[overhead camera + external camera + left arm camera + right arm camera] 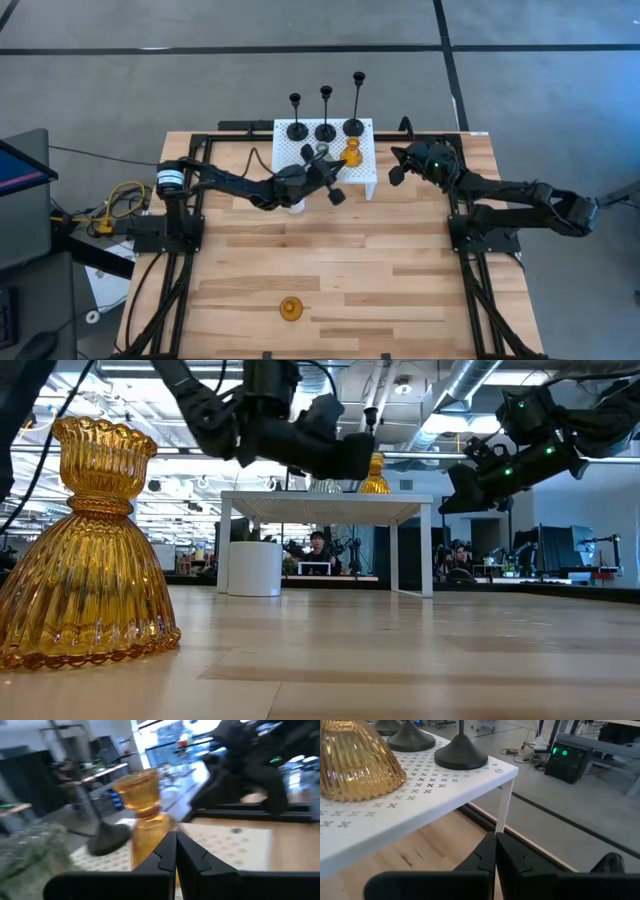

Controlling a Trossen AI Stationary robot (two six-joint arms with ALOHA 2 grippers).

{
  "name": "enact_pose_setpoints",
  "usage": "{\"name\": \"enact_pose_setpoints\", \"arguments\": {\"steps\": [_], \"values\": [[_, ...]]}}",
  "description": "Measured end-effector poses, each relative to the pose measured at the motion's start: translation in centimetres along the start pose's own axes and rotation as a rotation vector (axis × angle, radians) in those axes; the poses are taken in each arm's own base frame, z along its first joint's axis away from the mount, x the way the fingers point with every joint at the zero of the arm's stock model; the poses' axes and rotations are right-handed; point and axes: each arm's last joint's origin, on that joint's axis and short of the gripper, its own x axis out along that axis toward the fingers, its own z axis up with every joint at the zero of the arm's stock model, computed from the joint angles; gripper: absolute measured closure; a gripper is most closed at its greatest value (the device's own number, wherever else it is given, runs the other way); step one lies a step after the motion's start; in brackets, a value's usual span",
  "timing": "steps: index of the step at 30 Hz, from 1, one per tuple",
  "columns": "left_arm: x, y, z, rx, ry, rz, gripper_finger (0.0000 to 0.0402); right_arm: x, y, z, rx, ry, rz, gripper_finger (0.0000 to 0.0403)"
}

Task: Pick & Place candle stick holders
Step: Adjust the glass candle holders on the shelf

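A white perforated shelf [323, 145] stands at the table's far side. Three black candle stick holders [326, 128] stand in a row along its back. An amber holder [352, 153] and a clear glass one [322, 150] stand in front of them. A second amber holder [291, 309] stands on its wide base near the table's front edge. My left gripper [337, 195] is shut and hovers at the shelf's front edge, pointing at the amber holder [145, 820] on the shelf. My right gripper [397, 172] is shut beside the shelf's right front corner [502, 770], holding nothing.
A small white pot [254, 567] stands on the table under the left arm, in front of the shelf. The broad wooden table [380, 280] between the arms bears only the near amber holder. Black rails run along both sides. People sit in the room beyond.
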Motion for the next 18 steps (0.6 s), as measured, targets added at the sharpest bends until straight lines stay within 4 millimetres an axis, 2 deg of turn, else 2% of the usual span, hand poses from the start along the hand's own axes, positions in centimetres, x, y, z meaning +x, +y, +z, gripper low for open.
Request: {"name": "enact_pose_setpoints", "arguments": {"steps": [9, 13, 18], "values": [[0.3, -1.6, 2.5, 0.107, 0.012, 0.173, 0.04, 0.1, -0.4, 0.0, -0.013, 0.001, 0.041, 0.0403], [0.5, -1.5, 3.2, 0.125, 0.017, 0.222, 0.04, 0.1, -0.4, 0.0, -0.013, -0.001, 0.051, 0.0403], [0.8, -0.9, 3.0, 0.119, 0.021, 0.239, 0.04, 0.1, -0.3, 0.0, -0.013, -0.003, 0.071, 0.0403]]}}
